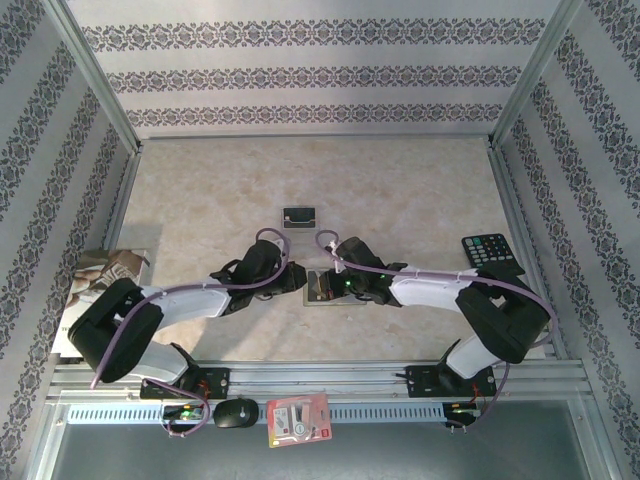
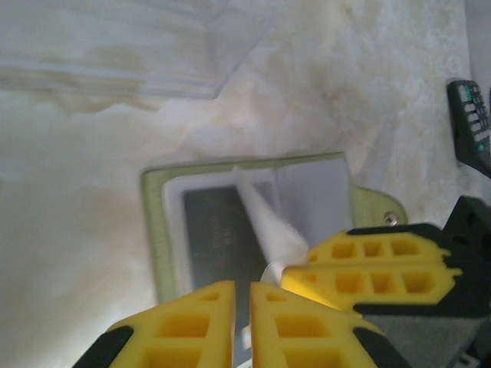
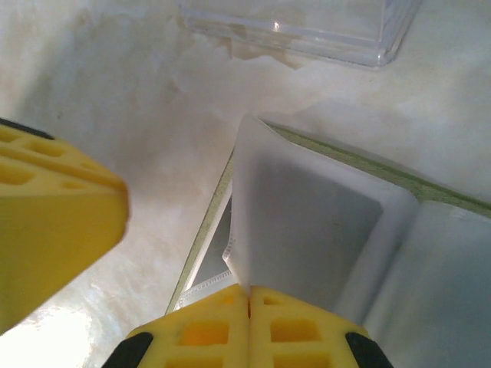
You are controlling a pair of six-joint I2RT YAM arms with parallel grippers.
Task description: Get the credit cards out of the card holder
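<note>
Two robot arms meet over an open olive-green card holder (image 2: 151, 230) lying flat on the marbled surface (image 1: 420, 190), about midway between the left and right edges and nearer the near edge than the far one. The left gripper (image 2: 242, 310) comes in from the left, its yellow fingers (image 2: 192, 322) drawn together with only a thin seam between them at the holder's left edge. Whether they pinch anything there cannot be told. The right gripper (image 3: 248, 310) reaches in from the opposite side, its fingers pressed tight on the corner of a pale inner leaf (image 3: 307, 207) of the holder, which stands lifted off the green cover. A grey card (image 2: 215, 238) sits in the pocket under that raised leaf. A dark card (image 1: 299, 215) with pale marks lies in a clear plastic box, farther from the near edge than the holder and well apart from it. The wrist views show the clear plastic box (image 3: 307, 27) resting on the surface beyond the holder. A black calculator (image 1: 490, 253) lies by the right edge, and a book (image 1: 105, 270) rests at the left edge. A red-and-white packet (image 1: 298, 418) lies on the metal rail (image 1: 400, 412) along the near edge, between the two arm bases.
</note>
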